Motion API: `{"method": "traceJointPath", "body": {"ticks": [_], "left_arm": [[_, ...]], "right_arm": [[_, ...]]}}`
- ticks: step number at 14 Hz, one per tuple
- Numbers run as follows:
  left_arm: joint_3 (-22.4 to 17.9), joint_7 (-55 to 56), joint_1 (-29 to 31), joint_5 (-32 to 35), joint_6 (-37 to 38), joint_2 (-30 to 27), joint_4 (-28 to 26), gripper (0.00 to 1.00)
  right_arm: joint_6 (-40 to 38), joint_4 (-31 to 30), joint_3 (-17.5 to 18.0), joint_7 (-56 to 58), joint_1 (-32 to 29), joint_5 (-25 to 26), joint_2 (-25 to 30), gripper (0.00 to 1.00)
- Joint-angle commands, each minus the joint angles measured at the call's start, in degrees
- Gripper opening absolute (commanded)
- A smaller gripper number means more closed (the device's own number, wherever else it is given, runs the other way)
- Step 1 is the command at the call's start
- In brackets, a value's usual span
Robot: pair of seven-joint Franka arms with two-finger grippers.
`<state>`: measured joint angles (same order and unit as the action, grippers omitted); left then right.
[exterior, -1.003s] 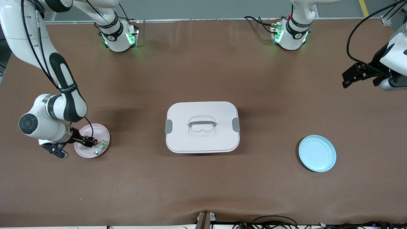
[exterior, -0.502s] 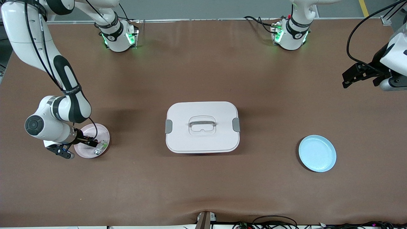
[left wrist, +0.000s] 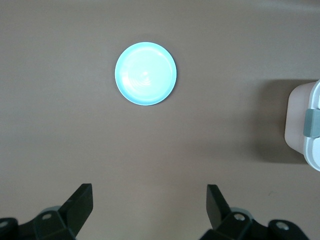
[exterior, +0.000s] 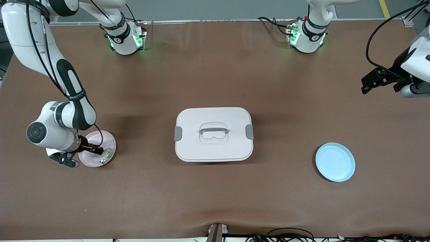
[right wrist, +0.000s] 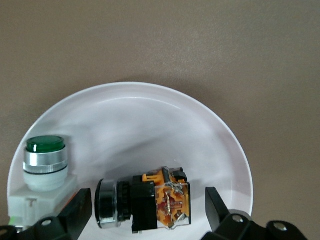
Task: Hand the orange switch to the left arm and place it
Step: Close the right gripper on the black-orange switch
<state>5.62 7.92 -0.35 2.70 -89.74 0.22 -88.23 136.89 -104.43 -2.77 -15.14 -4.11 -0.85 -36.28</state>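
The orange switch (right wrist: pixel 150 202) lies on its side on the pale pink plate (exterior: pixel 104 140), toward the right arm's end of the table. My right gripper (exterior: pixel 97 150) is low over that plate. In the right wrist view the right gripper (right wrist: pixel 148 200) is open, one finger on each side of the switch with a small gap on both sides. The white box (exterior: pixel 213 134) stands at the table's middle. My left gripper (exterior: pixel 368 84) waits, open and empty, over the table's edge at the left arm's end; it also shows in the left wrist view (left wrist: pixel 148 192).
A small green-and-white component (right wrist: pixel 45 160) sits on the same pink plate (right wrist: pixel 150 115) beside the switch. An empty light blue plate (exterior: pixel 335 162) lies toward the left arm's end and shows in the left wrist view (left wrist: pixel 145 73), as does the box's corner (left wrist: pixel 305 125).
My right gripper has come down onto the pink plate and now covers the orange switch in the front view. The left gripper has barely shifted.
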Motion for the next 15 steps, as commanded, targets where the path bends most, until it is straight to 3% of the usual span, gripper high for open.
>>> {"method": "traceJointPath", "body": {"ticks": [1, 5, 8, 11, 13, 15], "left_arm": [[0.1, -0.8, 0.2, 0.3, 1.0, 0.8, 1.7, 1.0], [0.1, -0.8, 0.4, 0.4, 0.9, 1.1, 1.7, 1.0], [0.1, -0.8, 0.4, 0.4, 0.7, 1.1, 1.7, 1.0], [0.1, -0.8, 0.4, 0.4, 0.7, 1.1, 1.7, 1.0], [0.1, -0.8, 0.4, 0.4, 0.7, 1.1, 1.7, 1.0], [-0.2, -0.9, 0.5, 0.4, 0.8, 1.1, 1.7, 1.0]], "right_arm": [[0.3, -0.1, 0.3, 0.6, -0.5, 0.4, -0.3, 1.0], [1.0, -0.5, 0.3, 0.6, -0.3, 0.4, -0.4, 1.0], [1.0, -0.6, 0.3, 0.6, -0.3, 0.4, -0.3, 0.62], [0.9, -0.7, 0.3, 0.6, -0.3, 0.4, -0.3, 0.39], [0.4, -0.7, 0.3, 0.6, -0.3, 0.4, -0.2, 0.27], [-1.2, -0.8, 0.3, 0.6, -0.1, 0.4, 0.4, 0.24]]}}
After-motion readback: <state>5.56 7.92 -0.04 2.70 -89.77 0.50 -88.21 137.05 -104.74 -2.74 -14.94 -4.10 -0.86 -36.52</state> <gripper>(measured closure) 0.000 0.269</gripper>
